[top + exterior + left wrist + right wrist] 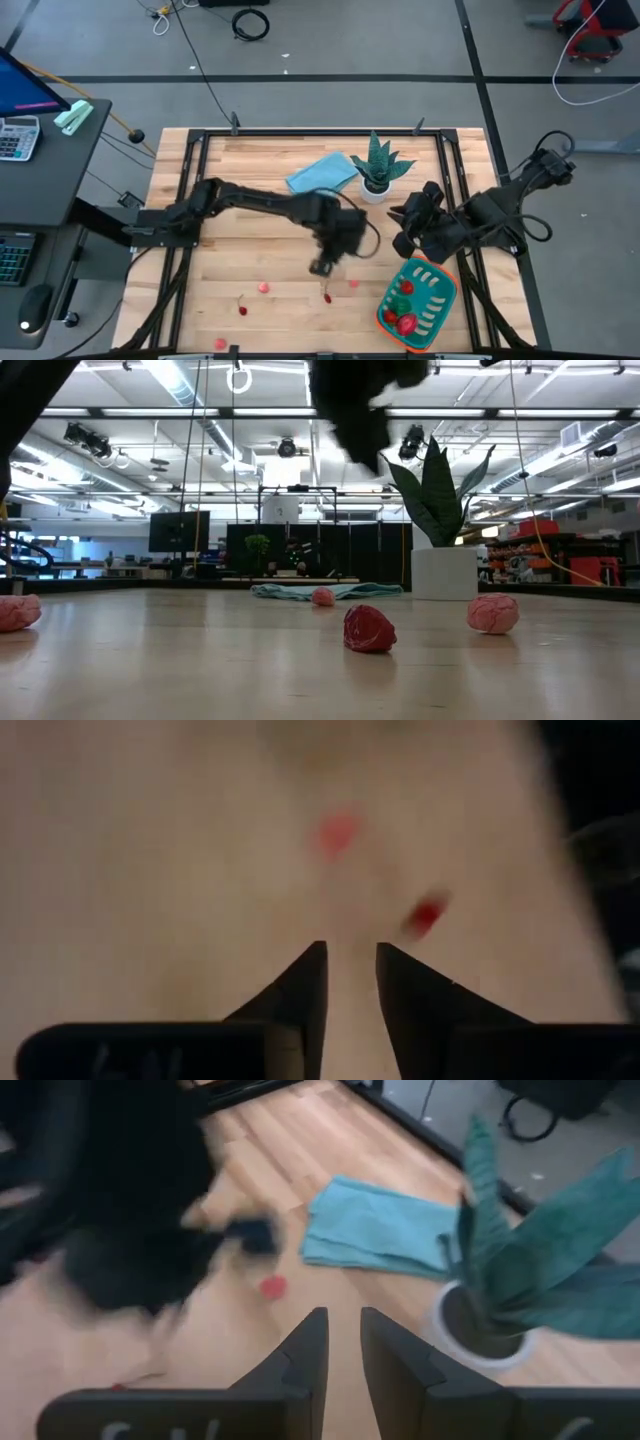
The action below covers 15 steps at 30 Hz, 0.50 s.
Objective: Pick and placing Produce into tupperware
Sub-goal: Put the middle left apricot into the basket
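1. Farthest from the tupperware (pixel 417 304), toward the left arm's base, you have the loose produce on the bare wood: a red bit (pixel 242 310) and a pink bit (pixel 264 287), well apart from the container.

2. Next comes your left gripper (pixel 320 268), about midway between those bits and the tupperware. Its wrist view shows the fingers (pixel 305 990) narrowly parted with nothing between them — empty.

3. The relation that matters: a small red piece (pixel 327 297) lies just beyond the left gripper's tips, and a pink one (pixel 354 283) sits between it and the tupperware. The left arm is the nearer one to both. The pieces look too small and blurred to give a long axis.

4. The left arm reaches from its base across the table, elbow out, wrist bent down over the wood. You will likely need to open wider before descending.

5. The tupperware lies at the table's near edge and already holds red and green pieces.

6. Just beside the tupperware, on its far side, your right gripper (pixel 403 243) waits, fingers nearly closed and empty, facing the potted plant (pixel 378 165) and blue cloth (pixel 322 172).
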{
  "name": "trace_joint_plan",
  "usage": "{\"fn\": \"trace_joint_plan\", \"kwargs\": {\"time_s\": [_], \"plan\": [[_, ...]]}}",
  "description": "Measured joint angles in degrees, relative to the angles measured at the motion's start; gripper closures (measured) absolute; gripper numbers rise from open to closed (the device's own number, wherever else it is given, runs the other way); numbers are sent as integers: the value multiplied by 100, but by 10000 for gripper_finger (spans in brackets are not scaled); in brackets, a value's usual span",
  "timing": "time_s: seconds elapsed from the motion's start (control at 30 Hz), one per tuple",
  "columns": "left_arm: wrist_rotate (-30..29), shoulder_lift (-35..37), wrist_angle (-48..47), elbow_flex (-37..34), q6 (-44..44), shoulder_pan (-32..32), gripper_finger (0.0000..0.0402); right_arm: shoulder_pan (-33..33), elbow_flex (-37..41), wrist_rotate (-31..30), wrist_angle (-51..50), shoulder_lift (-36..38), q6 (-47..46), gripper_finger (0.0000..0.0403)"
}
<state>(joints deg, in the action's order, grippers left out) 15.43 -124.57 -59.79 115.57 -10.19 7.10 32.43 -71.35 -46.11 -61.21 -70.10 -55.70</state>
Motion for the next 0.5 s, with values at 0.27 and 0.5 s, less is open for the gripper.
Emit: {"fn": "trace_joint_plan", "kwargs": {"time_s": [0.27,0.5], "plan": [[-3093,811,-1994,-7,1226,-391,340,380,0,-87,591,-492,-451,332],[-4072,1930,-2449,-4,1787,-471,347,267,0,-93,1414,-922,641,332]]}}
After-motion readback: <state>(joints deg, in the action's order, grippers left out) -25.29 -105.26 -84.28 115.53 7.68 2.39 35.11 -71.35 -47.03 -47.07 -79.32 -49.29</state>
